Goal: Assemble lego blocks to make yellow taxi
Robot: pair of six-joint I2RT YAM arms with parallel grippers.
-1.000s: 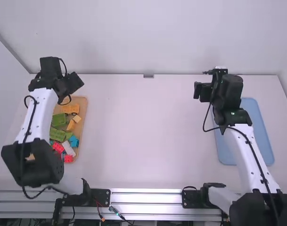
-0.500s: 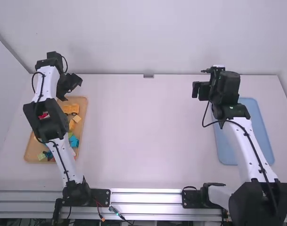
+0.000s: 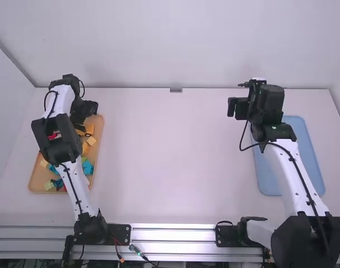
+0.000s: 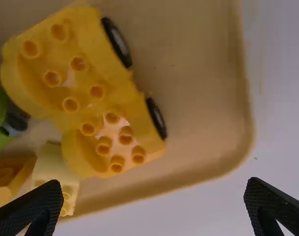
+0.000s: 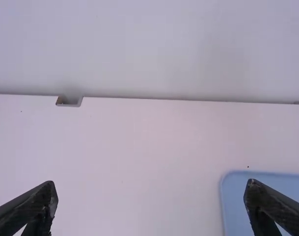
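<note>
In the high view my left gripper (image 3: 86, 121) is over the far end of the wooden tray, close to a yellow wheeled piece (image 3: 90, 129). Seen from the left wrist, that studded yellow piece (image 4: 97, 93) has black wheels along one side and lies in the tray; my left gripper (image 4: 154, 204) stands open, holding nothing. My right gripper (image 3: 235, 107) is above the table's far right part, left of the blue tray's far end. In the right wrist view my right gripper (image 5: 151, 204) is open, with bare table between its fingers.
The wooden tray (image 3: 101, 139) on the left also holds loose blocks, including a light-blue one (image 3: 87, 168), with part of the left arm above it. A pale yellow block (image 4: 55, 169) lies beside the wheeled piece. A blue tray (image 3: 316, 162) is at the right.
The left arm has folded and swung over the tray; its gripper came down over the tray's far end. The right arm shifted slightly left early on, then held still.
</note>
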